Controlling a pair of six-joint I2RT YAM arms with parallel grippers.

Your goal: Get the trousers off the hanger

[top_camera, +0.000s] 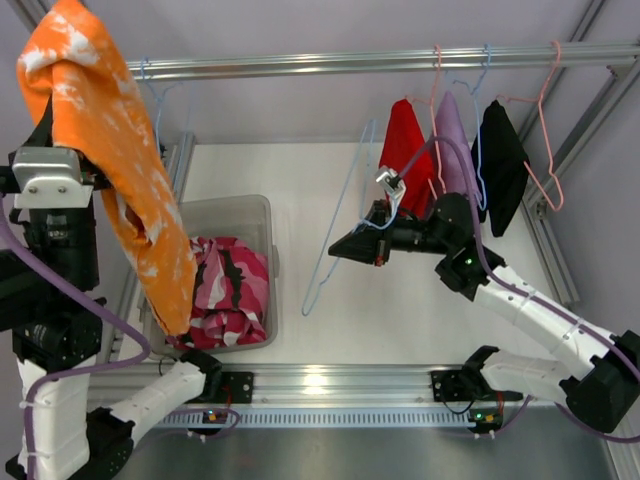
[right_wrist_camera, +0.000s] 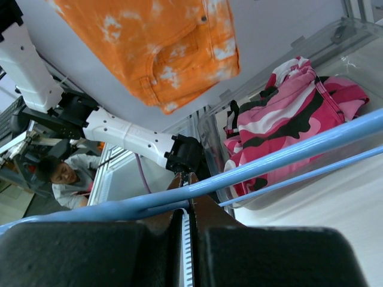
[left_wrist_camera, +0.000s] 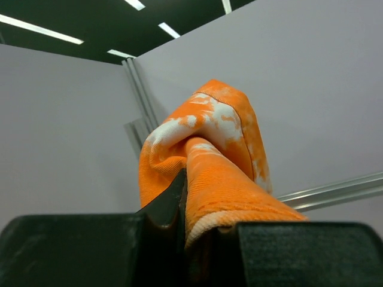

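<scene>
The orange trousers with white blotches [top_camera: 110, 150] hang free of any hanger from my raised left gripper [left_wrist_camera: 182, 179], which is shut on a fold of their cloth [left_wrist_camera: 221, 179]. Their lower end dangles over the clear bin [top_camera: 250, 205]. In the top view the cloth hides only part of this gripper. Pink-white-black camouflage trousers [top_camera: 230, 285] lie crumpled in the bin. My right gripper [top_camera: 342, 247] is shut on the bare blue wire hanger [top_camera: 349, 176] at mid-table. The right wrist view shows the hanger's bar [right_wrist_camera: 311, 146] pinched at the fingertips of that gripper [right_wrist_camera: 187, 179].
A metal rail [top_camera: 350, 65] crosses the back. On its right part hang red [top_camera: 405, 150], purple [top_camera: 452, 145] and black [top_camera: 500, 160] garments, the black one on a pink hanger [top_camera: 545, 130]. An empty blue hanger [top_camera: 155, 90] hangs at the left. Frame posts line both sides.
</scene>
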